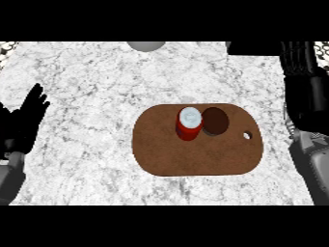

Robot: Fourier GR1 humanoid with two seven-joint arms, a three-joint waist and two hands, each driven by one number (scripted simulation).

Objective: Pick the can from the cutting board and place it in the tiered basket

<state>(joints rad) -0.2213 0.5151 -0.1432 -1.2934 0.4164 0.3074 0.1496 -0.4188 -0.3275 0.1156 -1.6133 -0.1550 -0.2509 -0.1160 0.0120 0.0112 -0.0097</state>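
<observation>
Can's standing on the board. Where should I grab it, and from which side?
Wrap the red can round its side wall, below the silver top. It stands upright, so the sides are free. Probably come from the right with the right hand: it is on that side; the left hand rests open far left.

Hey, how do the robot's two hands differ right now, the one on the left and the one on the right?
The left hand shows whole at the view's left edge, open with fingers up, resting; the right hand is mostly in view near the right edge, its fingers pointing up. The left hand sits lower in the view than the right hand. Both are black, and neither touches the can on the cutting board.
</observation>
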